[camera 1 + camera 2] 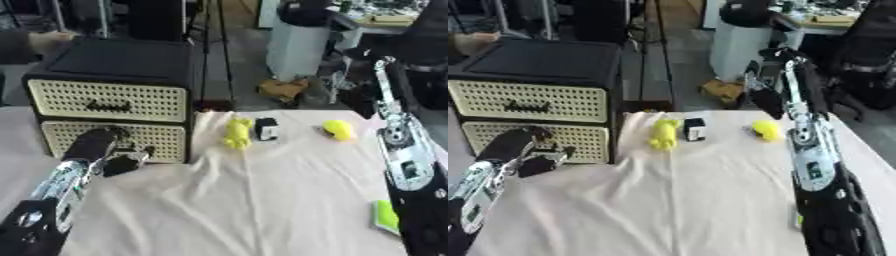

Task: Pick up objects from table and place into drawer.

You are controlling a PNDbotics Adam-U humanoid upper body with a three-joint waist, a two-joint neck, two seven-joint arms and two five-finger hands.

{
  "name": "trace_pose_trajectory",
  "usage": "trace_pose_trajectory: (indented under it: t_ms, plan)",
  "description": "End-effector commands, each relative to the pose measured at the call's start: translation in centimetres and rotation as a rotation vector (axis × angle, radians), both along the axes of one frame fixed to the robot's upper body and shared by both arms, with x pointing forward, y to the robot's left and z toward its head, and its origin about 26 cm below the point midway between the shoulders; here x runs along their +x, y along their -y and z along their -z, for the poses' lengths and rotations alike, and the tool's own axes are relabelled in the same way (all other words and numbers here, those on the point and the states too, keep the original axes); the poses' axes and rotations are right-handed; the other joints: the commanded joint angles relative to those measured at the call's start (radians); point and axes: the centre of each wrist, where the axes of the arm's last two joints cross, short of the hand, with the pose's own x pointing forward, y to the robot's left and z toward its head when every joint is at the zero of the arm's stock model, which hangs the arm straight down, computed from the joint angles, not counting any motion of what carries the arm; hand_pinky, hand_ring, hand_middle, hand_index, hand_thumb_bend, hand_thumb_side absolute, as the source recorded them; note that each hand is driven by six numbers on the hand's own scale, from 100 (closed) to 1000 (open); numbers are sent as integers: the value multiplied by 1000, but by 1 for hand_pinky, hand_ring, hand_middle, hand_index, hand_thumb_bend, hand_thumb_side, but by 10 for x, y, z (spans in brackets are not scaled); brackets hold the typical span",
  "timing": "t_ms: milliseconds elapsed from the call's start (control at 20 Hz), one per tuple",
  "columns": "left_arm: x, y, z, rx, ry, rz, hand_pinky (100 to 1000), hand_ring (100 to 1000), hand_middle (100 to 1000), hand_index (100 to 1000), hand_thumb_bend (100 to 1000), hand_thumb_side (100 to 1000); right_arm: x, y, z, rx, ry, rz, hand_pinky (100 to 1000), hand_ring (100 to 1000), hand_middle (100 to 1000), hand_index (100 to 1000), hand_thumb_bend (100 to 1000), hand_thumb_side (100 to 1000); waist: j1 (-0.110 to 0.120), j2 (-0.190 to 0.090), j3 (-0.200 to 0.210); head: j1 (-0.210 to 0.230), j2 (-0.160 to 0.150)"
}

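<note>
Surface (262, 200), covered w/ a cream cloth, carries a black cabinet (114, 95) at its far left corner. The cabinet has two cream perforated drawers, upper drawer (105, 100) and lower drawer (131, 137); both appear closed.

Left hand (122, 161) is at the front of the lower drawer, fingers curled (whether they grip a handle or merely touch the front: cannot tell).

Right hand (765, 97) is raised beyond the far edge, above the surface; fingers hang down, relaxed, holding nothing.

Items along the far edge, approx. centre: yellow toy (237, 133), w/ a small black-and-white box (266, 129) just beside it on its right; a second yellow object (339, 129) further right, apart from both. A green item (385, 216) lies near the right edge, partly hidden by the right arm.
</note>
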Motion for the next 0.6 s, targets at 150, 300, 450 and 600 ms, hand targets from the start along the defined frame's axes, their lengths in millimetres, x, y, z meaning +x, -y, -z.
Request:
trace_pose_trajectory:
  t_ms: [150, 300, 450, 600]
  plan:
    - [4, -5, -22, -67, 149, 14, 665, 737, 828, 804, 494, 1000, -1, 1, -16, 0, 49, -6, 800, 814, 717, 786, 100, 536, 0, -11, -2, -1, -15]
    - [-4, -10, -44, -139, 265, 46, 600, 638, 756, 755, 512, 1000, -1, 4, -16, -1, 48, -1, 801, 814, 717, 786, 100, 535, 0, -12, 7, -5, -17]
    - [-20, -14, -67, -219, 356, 108, 497, 528, 661, 699, 516, 1000, -2, 7, -15, -2, 46, 7, 800, 813, 716, 786, 100, 536, 3, -15, 16, -11, -15]
    - [-50, -20, -88, -316, 401, 216, 391, 448, 586, 668, 510, 1000, -3, 11, -14, -8, 44, 10, 794, 811, 715, 785, 100, 537, 8, -22, 28, -23, -7]
